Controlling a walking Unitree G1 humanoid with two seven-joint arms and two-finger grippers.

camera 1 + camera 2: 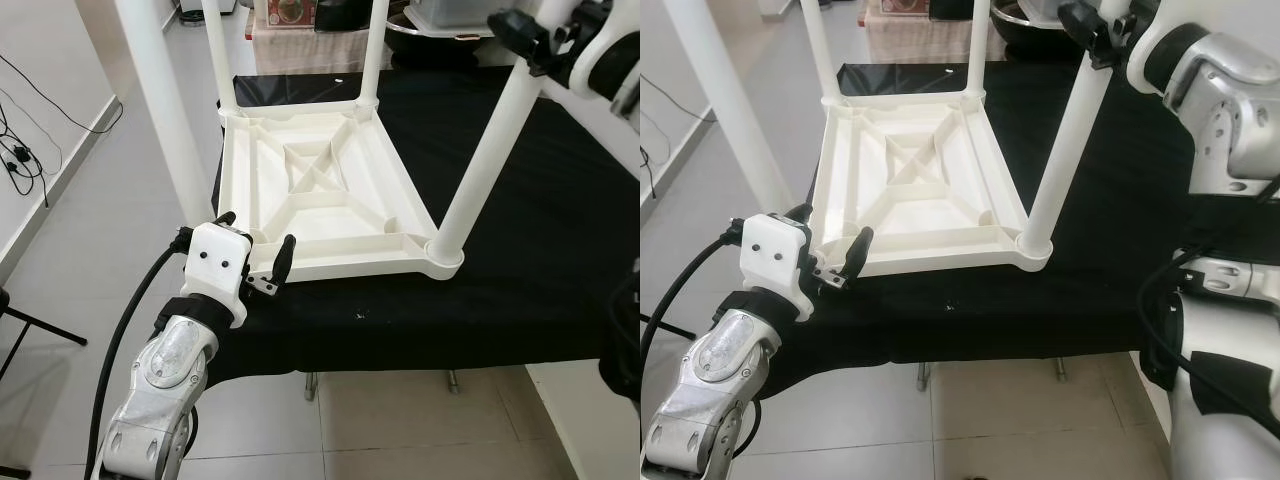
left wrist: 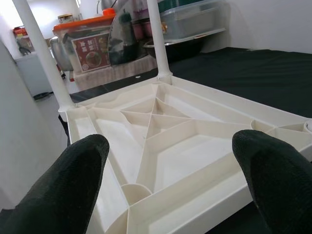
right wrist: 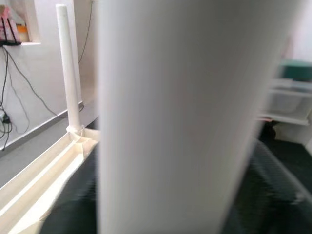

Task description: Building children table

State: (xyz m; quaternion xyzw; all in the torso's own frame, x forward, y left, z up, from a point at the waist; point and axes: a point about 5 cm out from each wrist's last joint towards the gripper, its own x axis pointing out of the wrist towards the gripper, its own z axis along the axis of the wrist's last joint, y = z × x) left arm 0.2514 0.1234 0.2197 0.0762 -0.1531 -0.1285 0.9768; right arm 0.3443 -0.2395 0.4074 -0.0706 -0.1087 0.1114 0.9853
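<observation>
A tiled floor [image 1: 120, 230] is stretching out on the left, with dark cables [image 1: 20, 150] lying along the white wall. A worktop [image 1: 540, 270] draped in black cloth is filling the middle and right of the scene. On it, a white plastic children's table [image 1: 320, 190] is lying upside down, its ribbed underside facing up and its near left corner sitting at the worktop's edge. Three white legs are standing in its corner sockets: two at the far side, such as the far left leg [image 1: 215, 50], and the near right leg [image 1: 490, 150]. A fourth white leg [image 1: 160, 100] is rising just beside the near left corner; whether it is seated cannot be told.

The left gripper [image 1: 255, 250] is hovering at that near left corner with its black fingers [image 2: 73, 185] spread apart, holding nothing. Its wrist view is looking between them across the ribs to the two far legs, and on to storage tubs [image 2: 190, 19] and an orange-lidded container [image 2: 83, 41] beyond the worktop.

The right gripper [image 1: 1095, 30] is clamped around the upper part of the near right leg. Its wrist view is showing that leg as a blurred white column up close, with another leg standing behind.
</observation>
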